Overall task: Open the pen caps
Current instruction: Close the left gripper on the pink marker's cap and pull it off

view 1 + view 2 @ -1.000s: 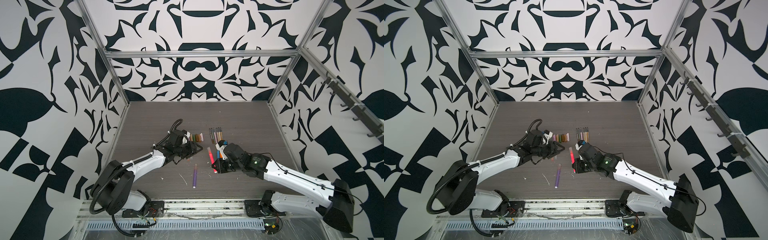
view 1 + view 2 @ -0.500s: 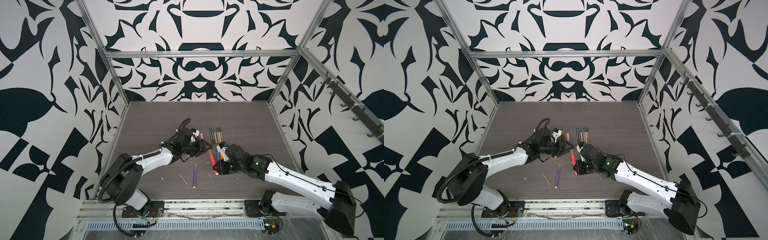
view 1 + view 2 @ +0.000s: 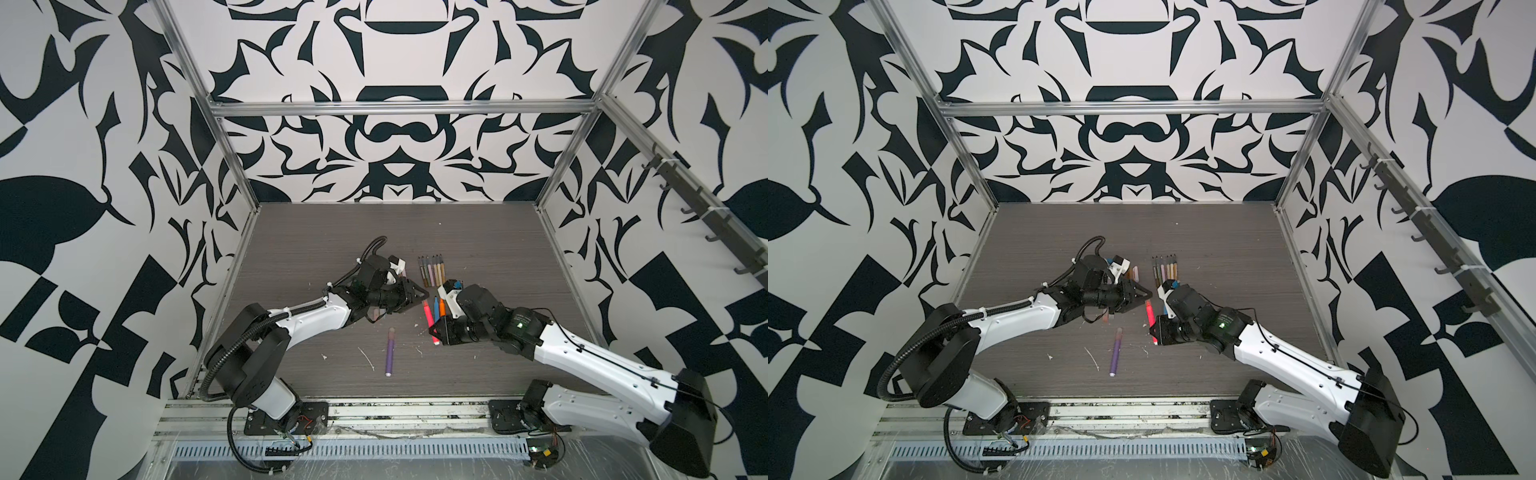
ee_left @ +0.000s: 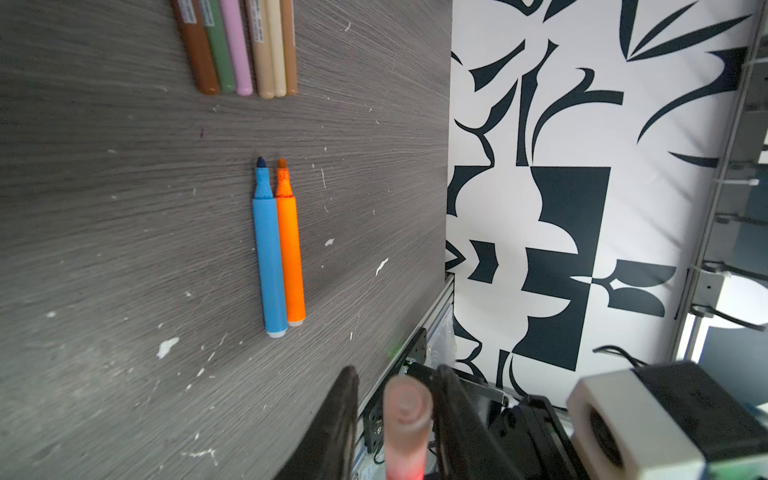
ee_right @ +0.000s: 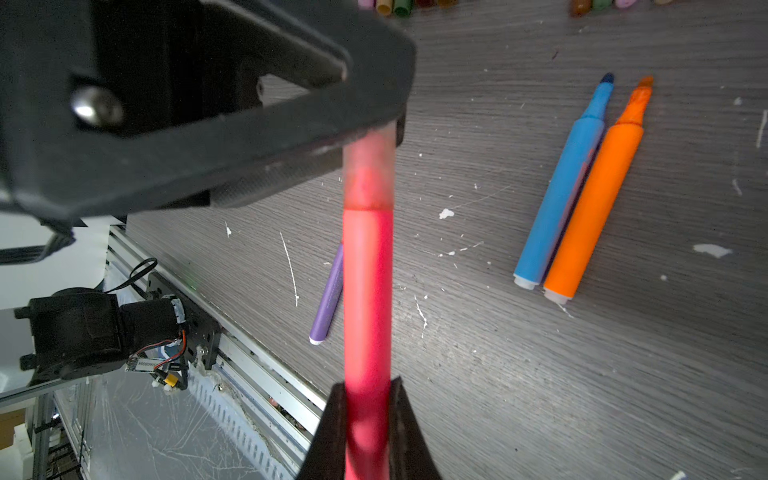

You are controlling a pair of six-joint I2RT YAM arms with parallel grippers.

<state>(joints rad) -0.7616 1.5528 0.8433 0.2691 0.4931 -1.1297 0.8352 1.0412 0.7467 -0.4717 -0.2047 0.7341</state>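
My right gripper (image 5: 365, 386) is shut on the body of a pink pen (image 5: 368, 291), held off the table; in both top views it sits at the pen's near end (image 3: 434, 334). The pen's translucent pinkish cap (image 5: 368, 178) is still on. My left gripper (image 4: 399, 370) has reached across, its jaws on either side of that cap (image 4: 405, 411), with a small gap showing beside one finger. In a top view its tips (image 3: 422, 296) meet the pen's far end (image 3: 426, 309). A purple pen (image 3: 390, 351) with its cap on lies in front.
A blue pen (image 4: 269, 257) and an orange pen (image 4: 291, 257) lie uncapped side by side. Several thin muted pens (image 3: 430, 270) form a row farther back. Loose caps (image 3: 1133, 273) lie beside my left wrist. White scraps dot the table near the front rail (image 3: 374, 405).
My left arm has swung right from the loose caps to the pink pen's cap, and its jaws have narrowed around it. The right gripper has kept the pen nearly still.
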